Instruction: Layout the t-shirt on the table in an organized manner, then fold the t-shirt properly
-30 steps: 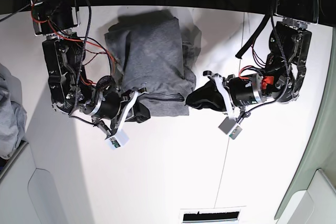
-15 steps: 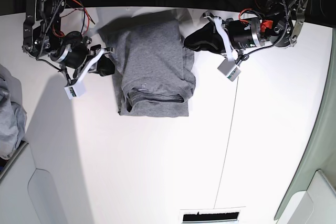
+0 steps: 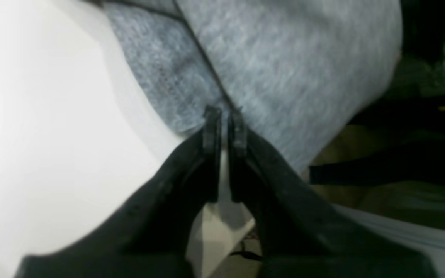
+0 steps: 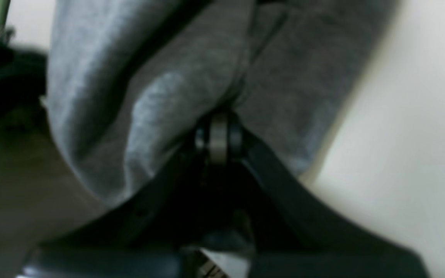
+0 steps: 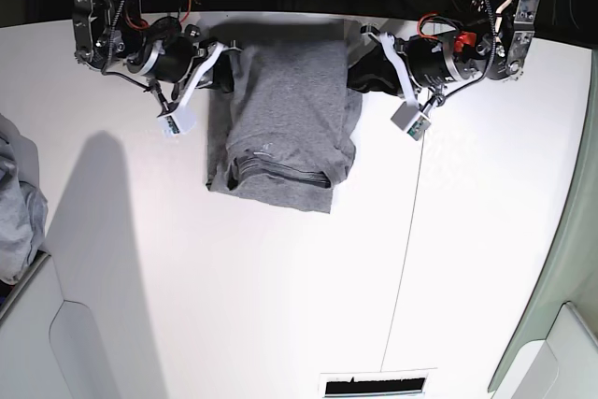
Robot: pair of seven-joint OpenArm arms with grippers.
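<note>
The heather-grey t-shirt lies folded into a compact rectangle at the far middle of the white table, with the collar fold at its near end. My left gripper is at the shirt's far right corner. In the left wrist view it is shut on the cloth's edge. My right gripper is at the far left corner. In the right wrist view it is shut with grey cloth bunched around its tips.
A paler bluish-grey cloth bundle lies at the left edge. White bins stand at the near left and near right. A thin dark seam runs down the table. The table's far edge is just behind the shirt.
Both grippers moved from the shirt's near edge to its far end, then closed in on the far corners. The shirt now lies flatter and reaches slightly nearer.
</note>
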